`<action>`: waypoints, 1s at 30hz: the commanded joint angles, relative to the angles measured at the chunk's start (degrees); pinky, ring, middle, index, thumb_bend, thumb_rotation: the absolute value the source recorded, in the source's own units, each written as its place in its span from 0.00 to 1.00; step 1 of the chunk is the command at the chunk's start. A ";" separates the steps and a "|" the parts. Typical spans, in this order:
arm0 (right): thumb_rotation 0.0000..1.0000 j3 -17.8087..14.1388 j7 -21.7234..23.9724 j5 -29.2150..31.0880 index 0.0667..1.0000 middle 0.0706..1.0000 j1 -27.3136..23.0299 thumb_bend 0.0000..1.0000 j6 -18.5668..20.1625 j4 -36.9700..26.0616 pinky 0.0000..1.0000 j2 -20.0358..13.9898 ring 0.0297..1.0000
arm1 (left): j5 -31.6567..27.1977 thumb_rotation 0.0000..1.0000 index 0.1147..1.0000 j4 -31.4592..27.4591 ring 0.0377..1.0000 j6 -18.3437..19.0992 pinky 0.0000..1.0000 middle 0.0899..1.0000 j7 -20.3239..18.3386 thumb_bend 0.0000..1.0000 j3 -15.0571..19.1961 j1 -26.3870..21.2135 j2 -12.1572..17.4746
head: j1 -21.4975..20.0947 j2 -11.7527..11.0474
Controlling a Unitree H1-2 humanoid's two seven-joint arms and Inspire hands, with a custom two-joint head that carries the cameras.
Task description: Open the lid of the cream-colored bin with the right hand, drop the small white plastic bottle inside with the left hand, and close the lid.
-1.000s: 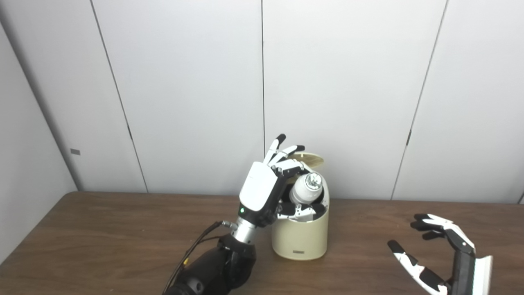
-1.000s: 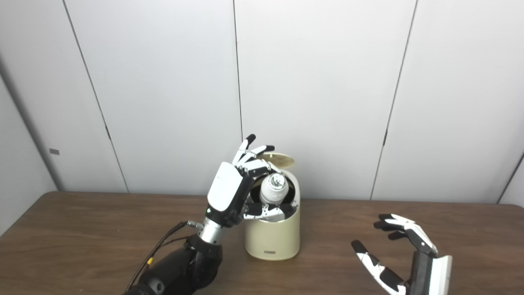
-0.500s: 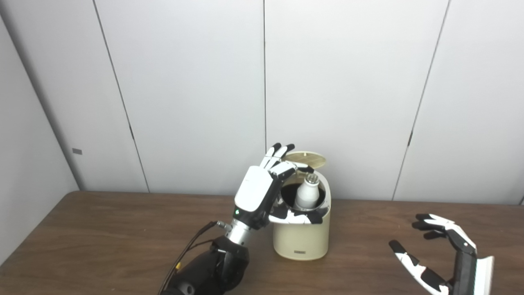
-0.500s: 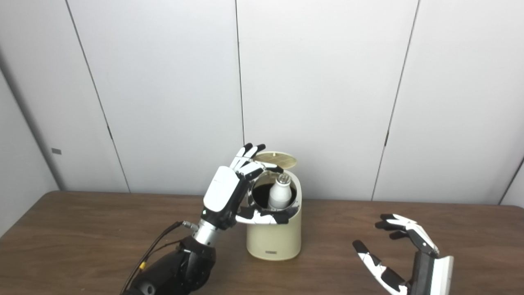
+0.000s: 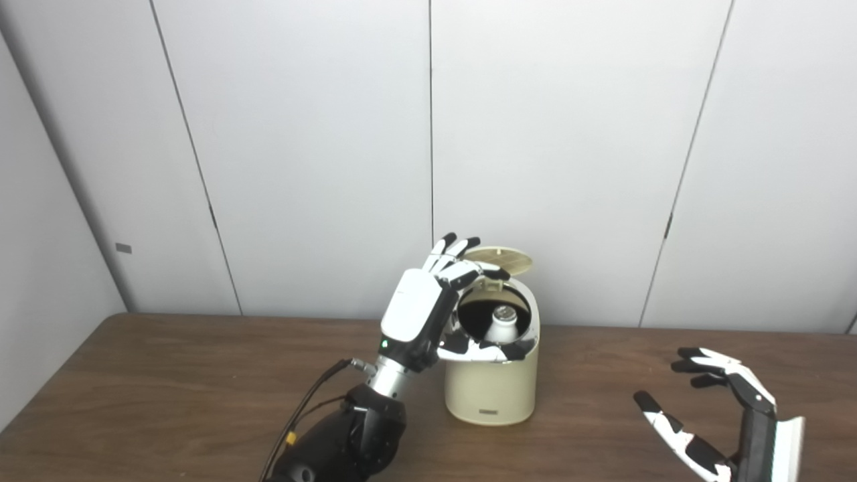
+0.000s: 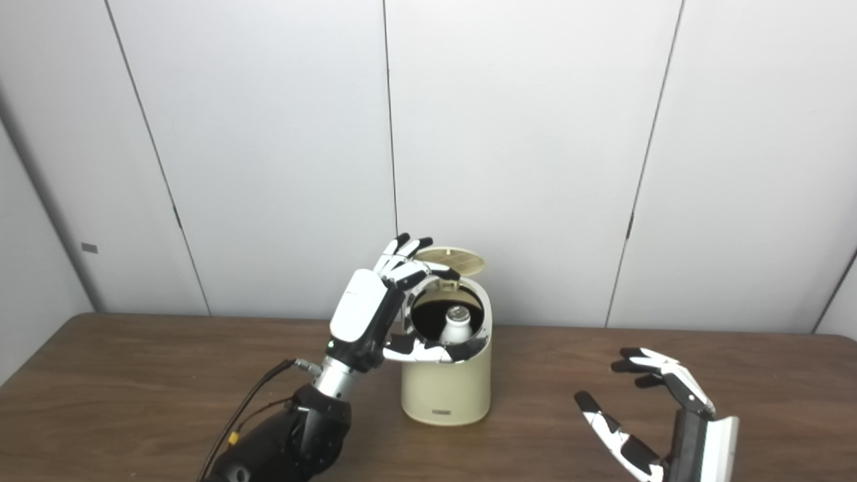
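Nearest, the right hand (image 5: 720, 415) rested low on the table (image 5: 167, 388), well apart from the bin, its fingers spread and holding nothing; it looked parked clear of the work until the lid needed closing. Farther in, the left hand (image 5: 435, 314) hung at the bin's (image 5: 492, 388) near-left rim, fingers raised over the opening with the thumb lying along the front edge, gripping nothing, a pose that suited letting the bottle go straight down. The bottle (image 5: 501, 323) stood inside the dark opening, cap up, only its top showing. Behind it the lid (image 5: 499, 258) stood tipped back, so closing remained to do.
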 commanded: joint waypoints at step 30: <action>0.14 3.03 2.99 3.52 0.46 0.61 -4.98 0.49 -1.93 3.32 0.45 -7.52 0.55 | -30.10 0.07 0.43 -38.31 0.58 -0.27 0.49 0.62 -25.01 0.48 28.61 29.91 -2.11 | 0.46 0.22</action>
